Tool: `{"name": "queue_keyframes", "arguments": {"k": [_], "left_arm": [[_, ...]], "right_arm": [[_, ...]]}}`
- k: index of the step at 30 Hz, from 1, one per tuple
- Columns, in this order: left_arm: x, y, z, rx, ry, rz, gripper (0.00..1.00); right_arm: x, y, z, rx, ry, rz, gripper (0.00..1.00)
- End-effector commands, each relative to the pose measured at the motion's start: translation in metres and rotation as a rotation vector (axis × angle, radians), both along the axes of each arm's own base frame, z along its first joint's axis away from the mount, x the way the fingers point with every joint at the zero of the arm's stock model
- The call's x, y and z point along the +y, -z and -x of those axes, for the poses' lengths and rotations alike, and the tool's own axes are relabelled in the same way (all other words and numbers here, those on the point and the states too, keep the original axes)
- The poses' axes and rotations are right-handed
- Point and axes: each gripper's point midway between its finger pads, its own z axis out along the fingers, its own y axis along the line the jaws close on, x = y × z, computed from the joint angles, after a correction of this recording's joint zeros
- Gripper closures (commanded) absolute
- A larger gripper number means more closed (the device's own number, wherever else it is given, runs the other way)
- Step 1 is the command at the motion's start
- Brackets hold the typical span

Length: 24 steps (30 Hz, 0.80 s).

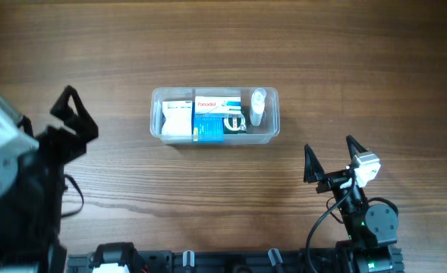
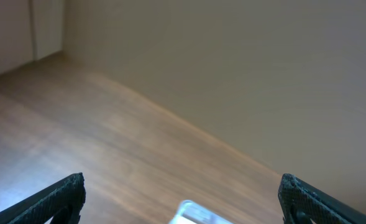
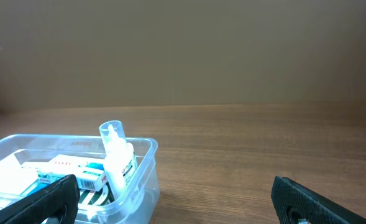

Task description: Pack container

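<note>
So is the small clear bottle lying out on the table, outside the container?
No, the small clear bottle is inside the container, at its right end in the overhead view.

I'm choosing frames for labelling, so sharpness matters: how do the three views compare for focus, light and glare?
Overhead: evenly lit, crisp across the container, faint shadows. Left wrist: soft and washed out; a pale shape at the bottom edge is too blurred to identify. Right wrist: container and small bottle sharp, bluish sheen on the plastic.
</note>
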Motion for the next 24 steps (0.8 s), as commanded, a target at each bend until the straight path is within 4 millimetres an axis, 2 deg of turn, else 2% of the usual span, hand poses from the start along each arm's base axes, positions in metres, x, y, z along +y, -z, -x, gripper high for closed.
{"name": "queue_keyframes", "arguments": {"k": [1,4,9,10,12,17,22,24], "left_arm": [[-0.009,-0.008,0.020,-0.038,0.039,-0.012,0.00],[-0.013,0.007,0.031,0.019,0.057,-0.012,0.00],[-0.014,0.048,0.042,0.145,0.067,-0.011,0.00],[-0.015,0.062,0.041,0.176,0.073,-0.009,0.00],[-0.015,0.090,0.040,0.227,0.071,-0.010,0.00],[-0.015,0.144,0.033,0.269,0.071,-0.005,0.00],[-0.017,0.190,0.018,0.201,0.065,0.027,0.00],[-0.020,0.200,0.010,0.135,0.075,0.026,0.00]], "right_arm": [[0.001,-0.003,0.001,-0.017,-0.009,0.015,0.00],[0.001,-0.003,0.001,-0.017,-0.009,0.015,0.00],[0.001,-0.003,0.001,-0.017,-0.009,0.015,0.00],[0.001,-0.003,0.001,-0.017,-0.009,0.015,0.00],[0.001,-0.003,0.001,-0.017,-0.009,0.015,0.00],[0.001,-0.003,0.001,-0.017,-0.009,0.015,0.00],[0.001,-0.003,0.001,-0.017,-0.009,0.015,0.00],[0.001,-0.003,0.001,-0.018,-0.009,0.016,0.00]]}}
